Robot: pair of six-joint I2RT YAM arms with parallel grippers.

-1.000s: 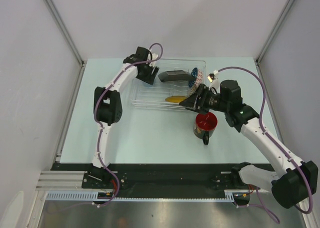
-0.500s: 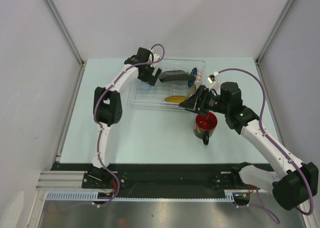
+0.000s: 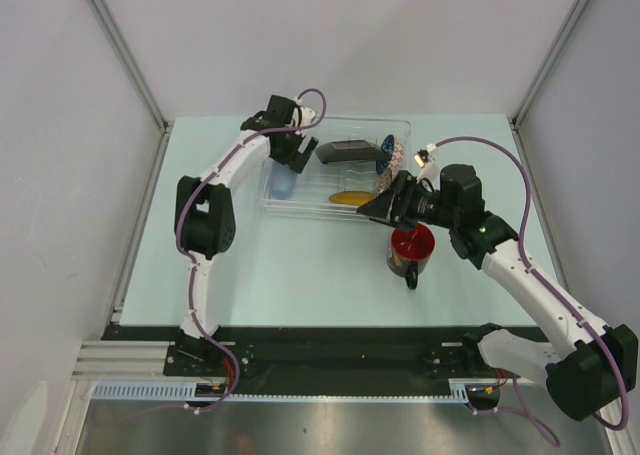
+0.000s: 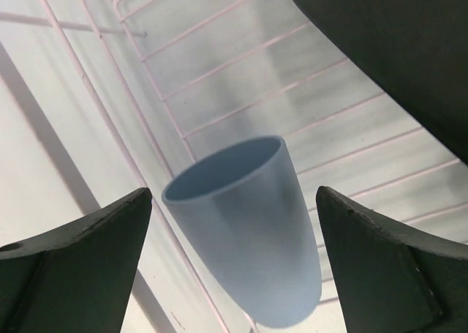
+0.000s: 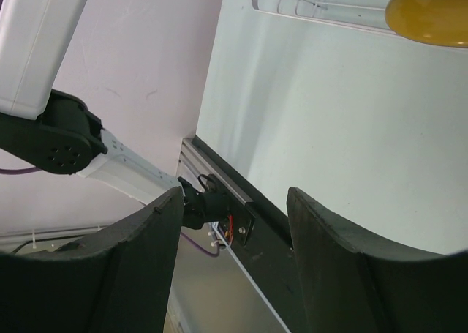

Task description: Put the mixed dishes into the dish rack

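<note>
While left gripper (image 4: pixel 234 263) gapes, blue cup (image 4: pixel 245 223) rests in dish rack (image 3: pixel 300 212).

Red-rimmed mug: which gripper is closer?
Right. The right gripper sits just beside the mug, by the dish rack's near wall; the left gripper is over the rack's other end, above a blue cup.

1. The dish rack (image 3: pixel 300 190) is white, coated wire with an open wire floor.
2. The blue cup (image 4: pixel 245 238) looks like smooth, matt plastic.
3. The mug (image 3: pixel 411 247) and yellow plate (image 5: pixel 431 11) carry a shiny glaze.
4. The table (image 3: pixel 300 265) is smooth and matt.
</note>
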